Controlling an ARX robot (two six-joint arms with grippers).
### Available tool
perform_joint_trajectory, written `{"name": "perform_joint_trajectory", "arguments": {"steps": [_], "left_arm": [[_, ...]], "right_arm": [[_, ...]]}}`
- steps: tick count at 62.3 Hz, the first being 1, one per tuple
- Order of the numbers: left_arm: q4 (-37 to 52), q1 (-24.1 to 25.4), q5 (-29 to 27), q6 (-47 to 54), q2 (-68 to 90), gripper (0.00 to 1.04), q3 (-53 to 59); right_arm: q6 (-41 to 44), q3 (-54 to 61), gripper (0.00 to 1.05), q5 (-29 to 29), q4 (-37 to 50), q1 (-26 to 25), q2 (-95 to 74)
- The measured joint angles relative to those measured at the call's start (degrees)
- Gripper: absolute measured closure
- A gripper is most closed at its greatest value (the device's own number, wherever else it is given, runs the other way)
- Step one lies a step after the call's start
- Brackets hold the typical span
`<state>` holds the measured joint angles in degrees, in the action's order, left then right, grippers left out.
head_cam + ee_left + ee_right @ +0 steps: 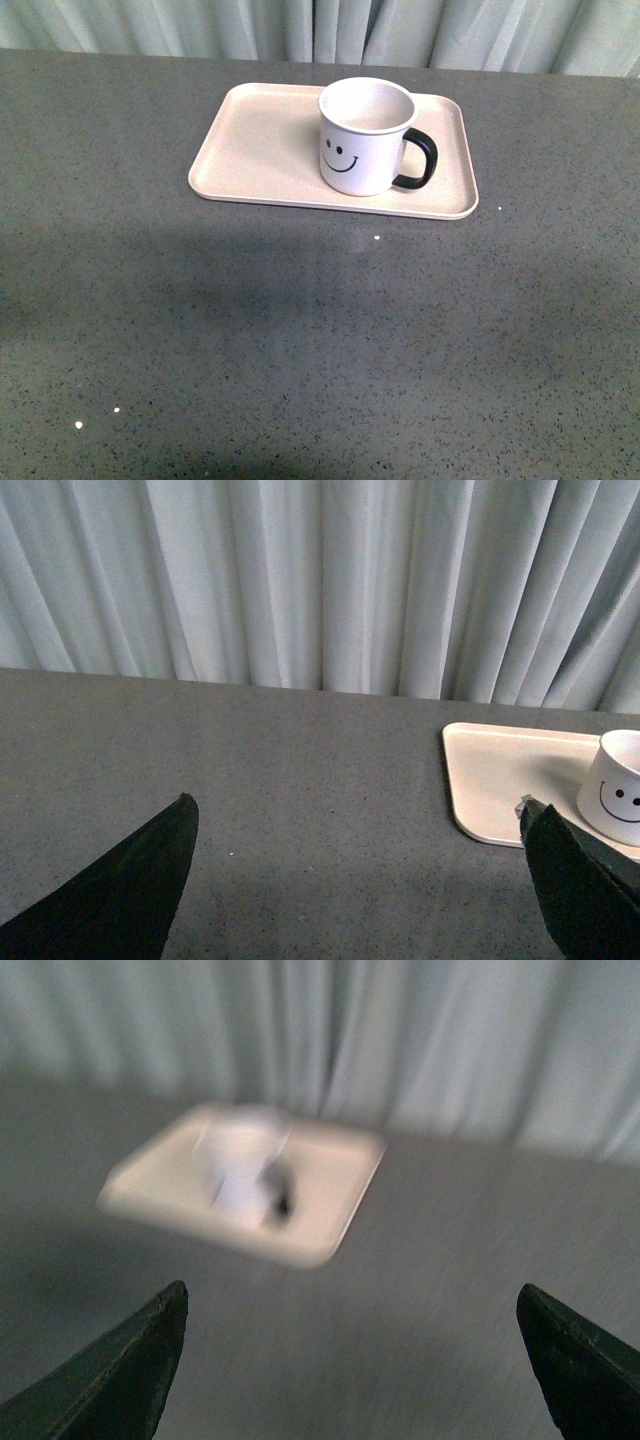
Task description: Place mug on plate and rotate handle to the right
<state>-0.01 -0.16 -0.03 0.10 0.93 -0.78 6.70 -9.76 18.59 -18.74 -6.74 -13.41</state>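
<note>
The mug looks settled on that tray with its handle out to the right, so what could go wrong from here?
1. The right wrist view is blurred, so that arm is probably moving. The open right end effector could clip the handle and turn it away from the right.
2. The mug stands close to the near rim of the plate, so a nudge might tip it over that edge.
</note>
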Motion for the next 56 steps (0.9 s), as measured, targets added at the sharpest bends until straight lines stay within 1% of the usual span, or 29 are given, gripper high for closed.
{"name": "perform_joint_trajectory", "arguments": {"steps": [1, 3, 4, 5, 8, 10, 16, 18, 22, 27, 31, 37, 44, 56], "left_arm": [[0.0, 0.0, 0.0, 0.0, 0.0, 0.1, 0.0], [0.0, 0.0, 0.2, 0.0, 0.0, 0.09, 0.0], [0.0, 0.0, 0.1, 0.0, 0.0, 0.09, 0.0], [0.0, 0.0, 0.1, 0.0, 0.0, 0.09, 0.0], [0.0, 0.0, 0.1, 0.0, 0.0, 0.09, 0.0], [0.0, 0.0, 0.0, 0.0, 0.0, 0.09, 0.0], [0.0, 0.0, 0.0, 0.0, 0.0, 0.09, 0.0], [0.0, 0.0, 0.0, 0.0, 0.0, 0.09, 0.0], [0.0, 0.0, 0.0, 0.0, 0.0, 0.09, 0.0], [0.0, 0.0, 0.1, 0.0, 0.0, 0.09, 0.0], [0.0, 0.0, 0.1, 0.0, 0.0, 0.09, 0.0], [0.0, 0.0, 0.0, 0.0, 0.0, 0.09, 0.0], [0.0, 0.0, 0.0, 0.0, 0.0, 0.09, 0.0], [0.0, 0.0, 0.0, 0.0, 0.0, 0.09, 0.0]], "right_arm": [[0.8, -1.4, 0.09, 2.1, -2.3, -1.0, -2.7], [2.6, -6.4, 0.09, 9.3, -8.3, -4.5, -12.6], [3.3, -8.5, 0.09, 11.5, -8.8, -5.9, -17.2], [3.5, -9.5, 0.09, 12.3, -8.6, -6.4, -19.3], [4.2, -14.5, 0.09, 12.6, -4.7, -8.5, -28.9], [4.5, -18.4, 0.09, 11.9, -0.3, -9.3, -35.6], [4.5, -25.8, 0.09, 9.6, 8.5, -9.4, -48.1], [4.5, -29.0, 0.09, 9.0, 10.4, -8.8, -53.1], [5.1, -33.6, 0.09, 7.8, 11.0, -6.9, -60.0], [5.7, -39.2, 0.09, 5.9, 12.0, -3.5, -68.6], [6.2, -43.4, 0.09, 3.1, 12.3, -0.5, -74.5], [6.2, -51.1, 0.09, 0.3, 10.5, 4.0, -83.4], [5.3, -59.6, 0.09, -2.5, 8.0, 8.0, -91.8], [1.9, -71.2, 0.09, -5.9, 4.1, 11.1, -102.0]]}}
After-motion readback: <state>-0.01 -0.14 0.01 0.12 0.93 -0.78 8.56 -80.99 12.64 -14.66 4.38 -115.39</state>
